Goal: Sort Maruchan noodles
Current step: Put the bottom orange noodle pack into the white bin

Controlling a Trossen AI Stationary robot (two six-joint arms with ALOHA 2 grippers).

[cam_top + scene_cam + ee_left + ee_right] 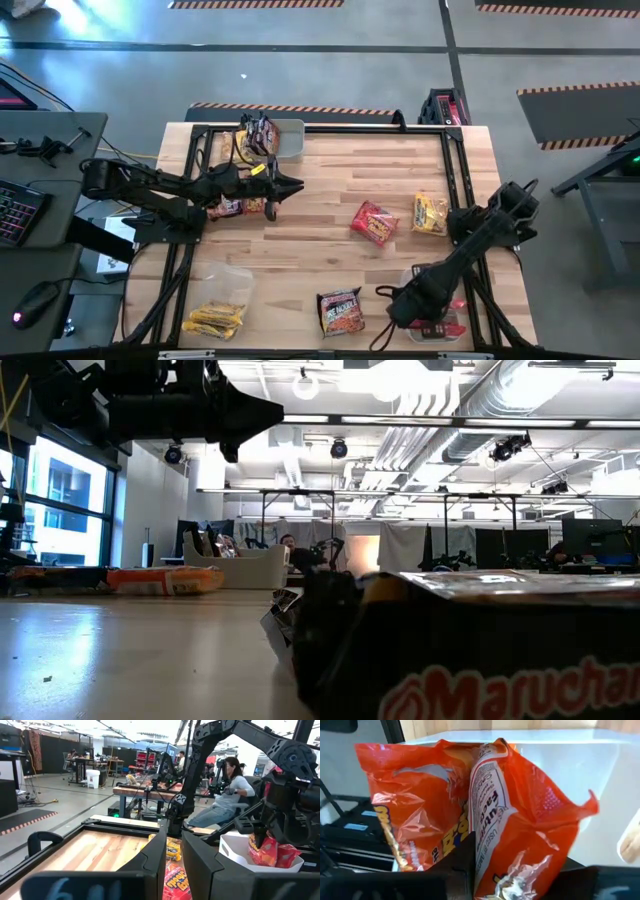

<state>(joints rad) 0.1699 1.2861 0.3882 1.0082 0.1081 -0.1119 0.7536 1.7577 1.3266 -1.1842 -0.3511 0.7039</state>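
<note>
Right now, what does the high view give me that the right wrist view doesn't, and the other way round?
Only the high view: most of the wooden table, the left hand over its far left part, and three loose crinkly plastic noodle packets: a red-orange packet, a yellow packet and a dark brown-black packet.
Only the right wrist view: the small print on one packet's back.
Both: the red-orange packets in the bin, standing in the clear rectangular plastic bin at the near right corner, by the right hand.
</note>
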